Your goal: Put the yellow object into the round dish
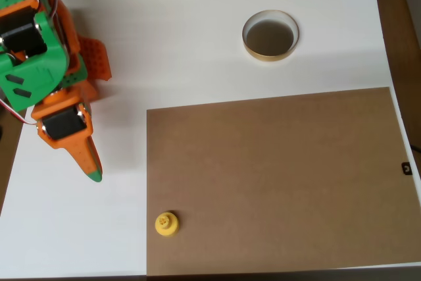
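The yellow object [166,223] is a small round piece with a knob on top. It sits at the lower left corner of a brown board, near the table's front edge. The round dish [270,35] has a tan rim and a dark inside, and it stands empty on the white table at the upper middle. My orange gripper [95,173], green at the tip, hangs at the left and points down-right. Its fingers lie together as one wedge with nothing in them. It is well left of and above the yellow object, and far from the dish.
A large flat brown board [276,176] covers the lower right of the white table [184,44]. The green and orange arm body [33,44] fills the upper left corner. A dark floor strip runs along the right edge.
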